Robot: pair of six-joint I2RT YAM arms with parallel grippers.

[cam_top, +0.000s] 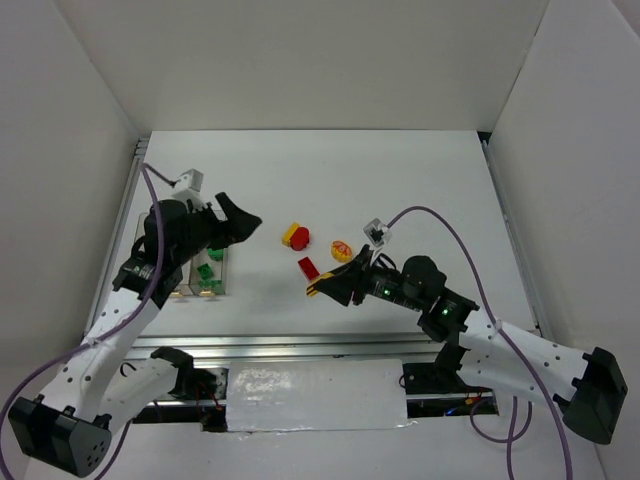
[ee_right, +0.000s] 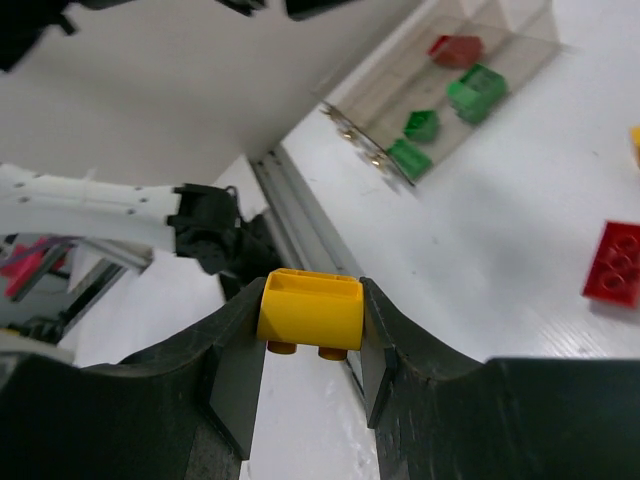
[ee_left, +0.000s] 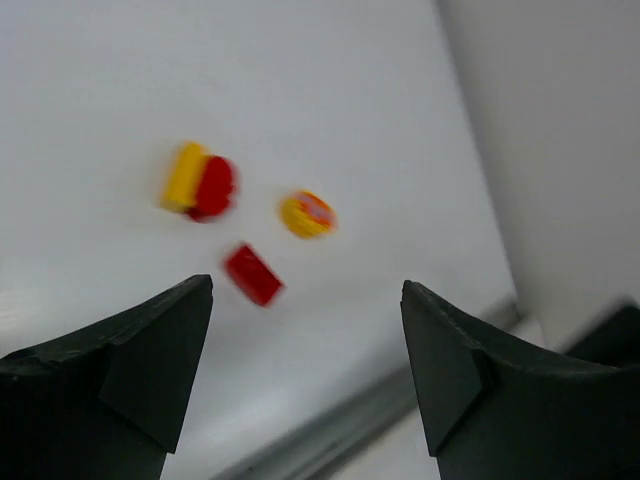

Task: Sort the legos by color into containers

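Between the fingers of the right gripper [ee_right: 310,330], high over the table [cam_top: 420,190], sits a yellow brick [ee_right: 310,310], pinched across its smooth side walls. Light, rigid and slick, it probably favours this flat-faced hold. The left gripper [ee_left: 305,360] gapes wide and empty near the containers [ee_right: 530,30], which hold green pieces [ee_right: 470,92] and a red one [ee_right: 455,48]. Bin partitions are hard to trace, the left arm [cam_top: 150,270] covers part of them from above, and the loose legos [cam_top: 308,266] blur in the left wrist view.

white table [cam_top: 420,190] | containers [cam_top: 224,268] left | red brick [cam_top: 308,266] | yellow-red pair [cam_top: 295,236] | round yellow piece [cam_top: 341,249] centre
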